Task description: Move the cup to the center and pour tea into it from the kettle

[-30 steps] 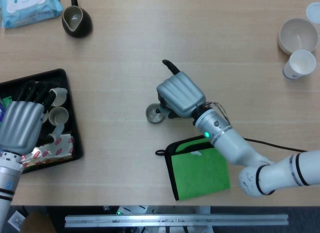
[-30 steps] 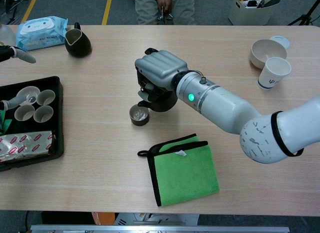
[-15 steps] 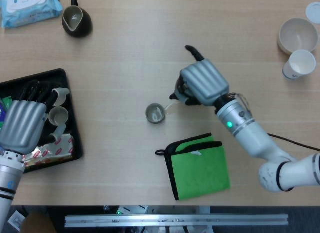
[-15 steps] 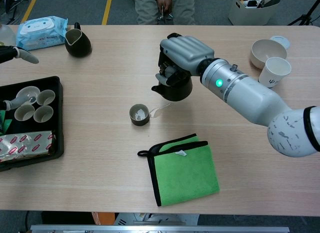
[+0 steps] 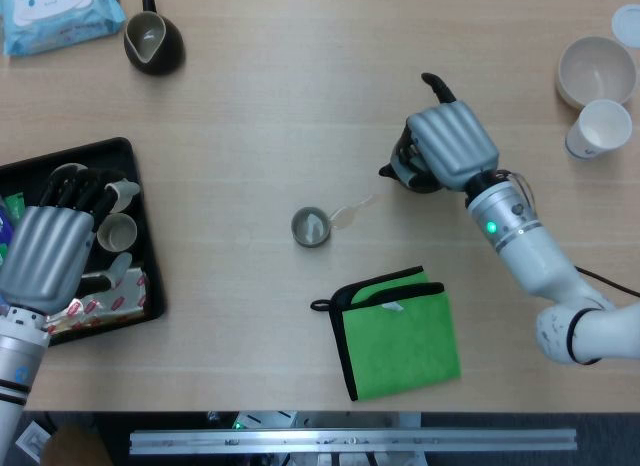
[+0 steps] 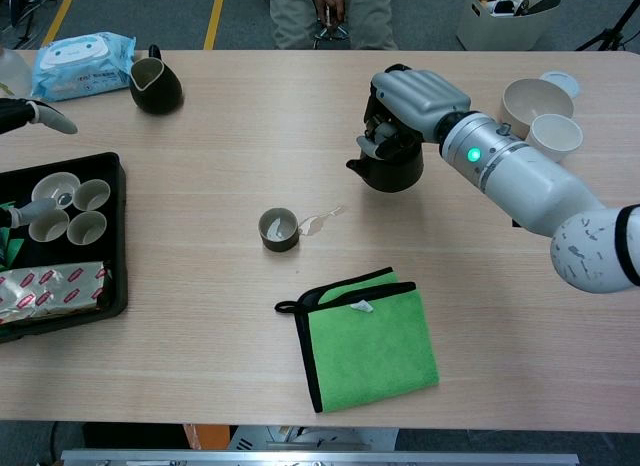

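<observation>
On the pale wood-grain table (image 6: 200,376), the right hand (image 6: 412,104) grips the round dark kettle (image 6: 392,169), the small cup (image 6: 278,229) apart

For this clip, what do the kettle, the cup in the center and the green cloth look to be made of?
Kettle: dark, smooth, slightly glossy body, probably glazed ceramic; held by the right hand.
Cup: dark outside with a pale inside, likely glazed ceramic too.
Green cloth: matte, soft-looking fabric with black stitched edging, seemingly microfiber.
</observation>
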Tool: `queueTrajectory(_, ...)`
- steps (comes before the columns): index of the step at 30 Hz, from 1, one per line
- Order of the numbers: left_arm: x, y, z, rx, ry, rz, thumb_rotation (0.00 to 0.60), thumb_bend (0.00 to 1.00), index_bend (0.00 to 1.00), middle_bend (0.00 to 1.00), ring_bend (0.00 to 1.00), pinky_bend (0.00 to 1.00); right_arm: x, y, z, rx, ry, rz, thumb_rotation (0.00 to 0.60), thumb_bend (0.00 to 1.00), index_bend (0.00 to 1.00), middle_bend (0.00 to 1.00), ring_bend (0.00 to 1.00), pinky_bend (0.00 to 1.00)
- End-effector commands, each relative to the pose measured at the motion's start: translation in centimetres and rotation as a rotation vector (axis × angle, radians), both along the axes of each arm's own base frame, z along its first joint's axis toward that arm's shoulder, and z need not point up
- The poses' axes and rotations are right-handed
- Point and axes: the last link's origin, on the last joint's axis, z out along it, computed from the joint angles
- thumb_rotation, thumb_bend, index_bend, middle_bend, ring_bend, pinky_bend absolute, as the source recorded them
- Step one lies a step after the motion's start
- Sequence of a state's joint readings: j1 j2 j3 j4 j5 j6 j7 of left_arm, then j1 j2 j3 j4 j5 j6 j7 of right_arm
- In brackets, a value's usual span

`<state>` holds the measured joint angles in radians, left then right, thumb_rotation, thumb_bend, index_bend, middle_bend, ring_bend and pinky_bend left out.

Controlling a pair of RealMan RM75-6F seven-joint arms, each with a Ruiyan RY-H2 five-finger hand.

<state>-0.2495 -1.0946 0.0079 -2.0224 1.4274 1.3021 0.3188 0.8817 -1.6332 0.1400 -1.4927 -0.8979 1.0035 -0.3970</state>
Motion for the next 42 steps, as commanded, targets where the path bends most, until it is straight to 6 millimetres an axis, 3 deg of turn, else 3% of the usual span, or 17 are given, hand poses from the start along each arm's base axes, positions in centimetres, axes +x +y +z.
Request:
queueTrajectory(1,-0.1,0.0,0.0,-0.001,0.002,0.002,0.600,0.28,0.22,0.18,0.15,0.12,-0.5,-0.2,-0.7,0.003,-0.004,-0.024,0.598,0.41,1.00,0.92,0.88,0.02)
queueTrajectory(20,-0.7,-0.2,0.1,-0.004,0.009,0.024,0.600,0.28,0.22,0.18,0.15,0.12,-0.7,-0.4,-3.9,0.009,-0.025,-0.063,0.596,0.41,1.00,0.87,0.83,0.02)
queueTrajectory(30,-0.9,-0.3,0.1,-0.009,0.013,0.030,0.600,0.28,0.22,0.18,0.15,0.12,-1.0,-0.2,-4.5,0.025,-0.023,-0.077,0.598,0.41,0.93,0.81,0.76,0.02)
queueTrajectory(42,-0.9,-0.3,-0.1,-0.017,0.015,0.033,0.600,0.28,0.22,0.18,0.14,0.12,-1.0,0.1,-4.4,0.061,-0.010,-0.080,0.598,0.41,0.69,0.57,0.46,0.00)
